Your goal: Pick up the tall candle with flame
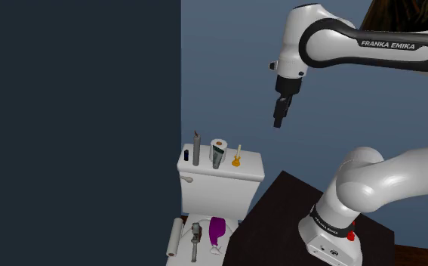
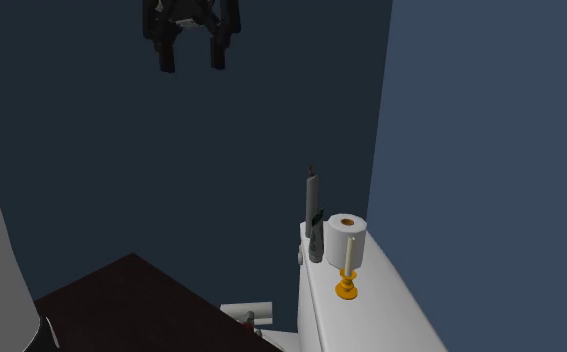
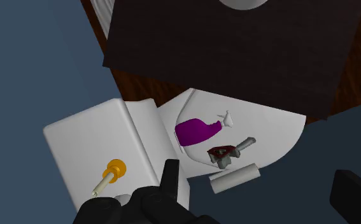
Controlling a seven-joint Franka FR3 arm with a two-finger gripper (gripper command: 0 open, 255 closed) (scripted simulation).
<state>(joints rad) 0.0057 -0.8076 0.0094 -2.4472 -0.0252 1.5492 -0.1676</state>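
The tool (image 2: 192,58) is held open, fingers (image 2: 168,55) apart, high up. The grey candle (image 2: 314,205) is seen upright on the tank (image 2: 371,310), well below the tool and offset sideways, just beside the roll (image 2: 349,238).

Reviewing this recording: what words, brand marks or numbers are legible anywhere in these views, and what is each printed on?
"FRANKA EMIKA": white letters on the white robot arm's dark upper band, in the shoulder view.
Small print on the dark ring at its base: too small to read.
No other readable text or numbers.
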